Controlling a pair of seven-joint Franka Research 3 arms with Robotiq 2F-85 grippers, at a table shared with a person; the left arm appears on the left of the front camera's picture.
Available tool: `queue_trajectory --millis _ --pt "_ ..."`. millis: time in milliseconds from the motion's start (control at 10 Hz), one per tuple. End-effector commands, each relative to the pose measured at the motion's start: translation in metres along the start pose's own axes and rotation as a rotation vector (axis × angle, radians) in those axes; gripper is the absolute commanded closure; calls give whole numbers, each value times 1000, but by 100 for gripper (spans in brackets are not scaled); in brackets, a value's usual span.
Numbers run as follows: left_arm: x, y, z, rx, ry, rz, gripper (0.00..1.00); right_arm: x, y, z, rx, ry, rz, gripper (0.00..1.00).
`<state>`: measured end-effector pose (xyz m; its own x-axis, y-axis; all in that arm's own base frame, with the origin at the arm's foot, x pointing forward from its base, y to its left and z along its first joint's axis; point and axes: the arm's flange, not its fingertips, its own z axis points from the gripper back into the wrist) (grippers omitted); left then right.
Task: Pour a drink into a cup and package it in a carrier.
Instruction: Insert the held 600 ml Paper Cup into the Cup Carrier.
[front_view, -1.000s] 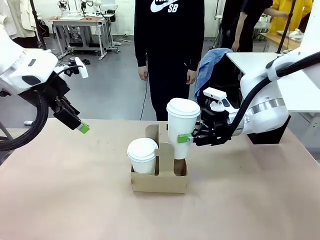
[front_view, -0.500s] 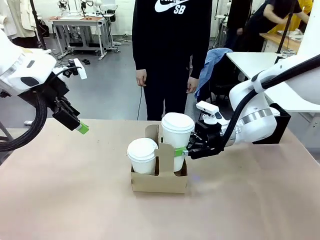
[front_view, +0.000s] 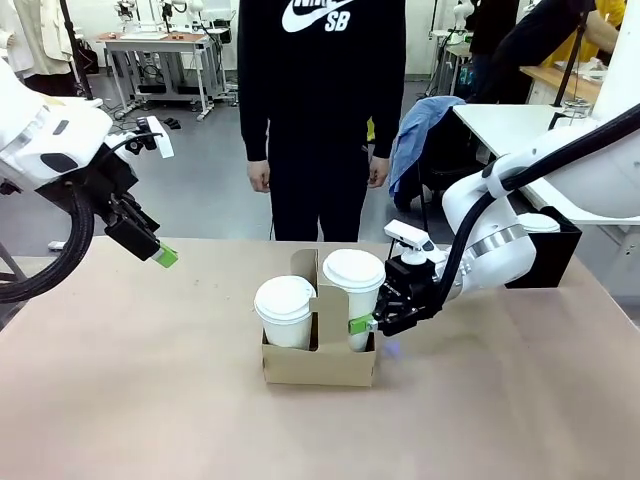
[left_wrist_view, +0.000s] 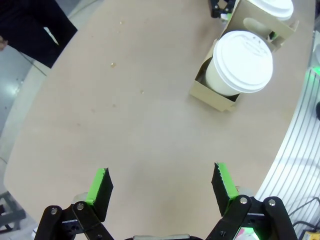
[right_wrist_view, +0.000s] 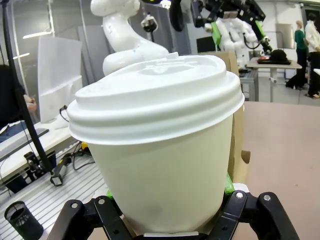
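A brown cardboard carrier (front_view: 318, 362) stands mid-table with a white lidded cup (front_view: 285, 308) in its left slot. A second lidded cup (front_view: 353, 285) sits in the right slot, and my right gripper (front_view: 367, 323) is shut on its lower side. In the right wrist view that cup (right_wrist_view: 165, 150) rises between my fingers, with the carrier's handle tab (right_wrist_view: 237, 145) just behind it. My left gripper (front_view: 164, 256) hangs open above the table's left side. Its view looks down past open pads (left_wrist_view: 224, 181) at the carrier (left_wrist_view: 212, 94) and a cup (left_wrist_view: 242, 62). The drink is hidden; both lids are on.
A person in black stands at the far edge behind the carrier. A black box (front_view: 548, 252) sits at the right behind my right arm. Bare brown table (front_view: 150, 400) spreads to the left and front of the carrier.
My right gripper has come down and slightly left, lowering the held cup from above the carrier into its right slot. The person has shifted left. The left arm has stayed still.
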<state>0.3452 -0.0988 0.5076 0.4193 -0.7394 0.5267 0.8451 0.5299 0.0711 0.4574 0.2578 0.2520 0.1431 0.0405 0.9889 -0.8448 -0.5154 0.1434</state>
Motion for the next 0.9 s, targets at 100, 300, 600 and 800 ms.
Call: queue_trajectory --millis 100,300,600,800 --pt "0 0 1 3 -3 -2 0 -14 -12 3 63 34 40 19" --pt "0 0 1 3 -3 -2 0 -21 -13 3 95 38 46 19" --pt "0 0 1 3 -3 -2 0 -15 -9 4 82 68 99 0" --pt "0 0 1 3 -3 -2 0 -6 -3 7 64 108 119 0"
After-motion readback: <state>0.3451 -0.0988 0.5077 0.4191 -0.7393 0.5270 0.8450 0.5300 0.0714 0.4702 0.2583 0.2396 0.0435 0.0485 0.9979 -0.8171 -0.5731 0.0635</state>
